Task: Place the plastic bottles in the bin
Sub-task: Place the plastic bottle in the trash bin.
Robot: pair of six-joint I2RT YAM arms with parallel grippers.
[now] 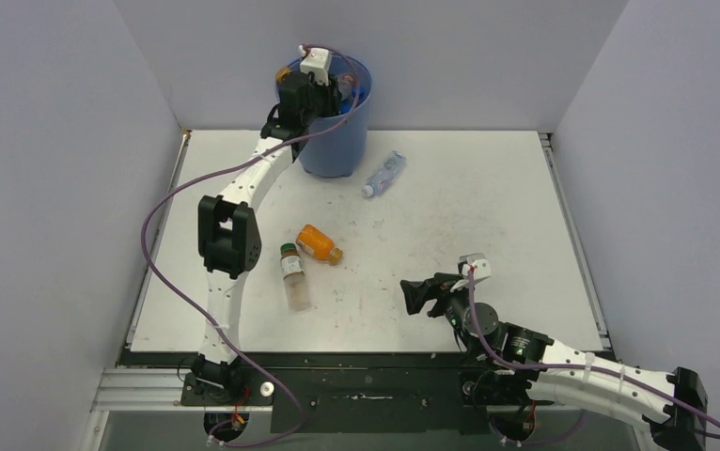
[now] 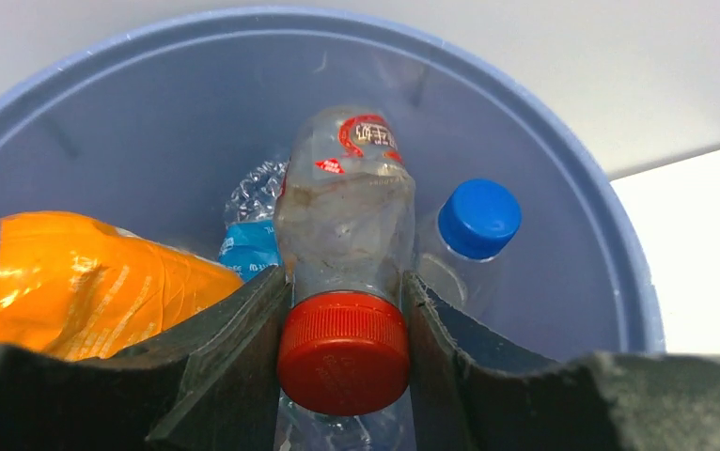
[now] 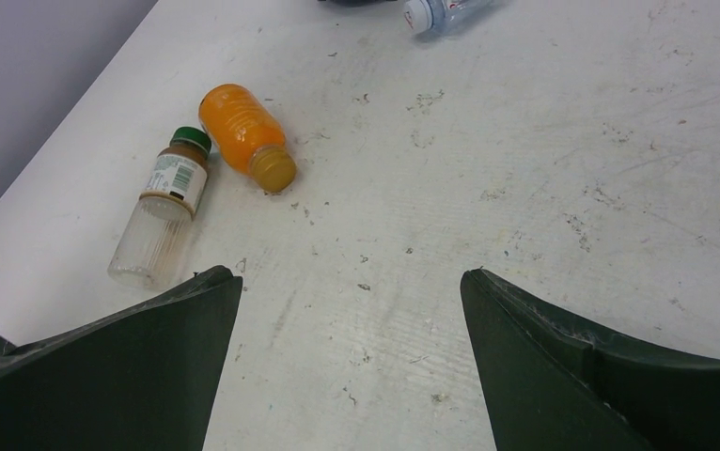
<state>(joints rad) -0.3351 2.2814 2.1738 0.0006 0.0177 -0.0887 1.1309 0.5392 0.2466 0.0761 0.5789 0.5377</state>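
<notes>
My left gripper [image 1: 335, 94] [image 2: 345, 275] hangs over the mouth of the blue bin [image 1: 337, 143] [image 2: 572, 150], opening around the neck of a clear bottle [image 2: 347, 211] with a red cap [image 2: 342, 352] and red label. Inside the bin lie an orange bottle [image 2: 84, 282], a crumpled blue-labelled one [image 2: 251, 240] and a blue-capped one [image 2: 477, 221]. On the table lie a clear blue-labelled bottle [image 1: 383, 174] [image 3: 441, 11], an orange bottle [image 1: 318, 243] [image 3: 243, 132] and a green-capped clear bottle [image 1: 293, 275] [image 3: 164, 216]. My right gripper [image 1: 422, 296] [image 3: 352, 282] stands open and holds nothing, near the front.
The white table [image 1: 488, 216] is walled by grey panels at the left, back and right. The bin stands at the table's back edge, left of centre. The left arm [image 1: 229, 225] stretches along the table's left side.
</notes>
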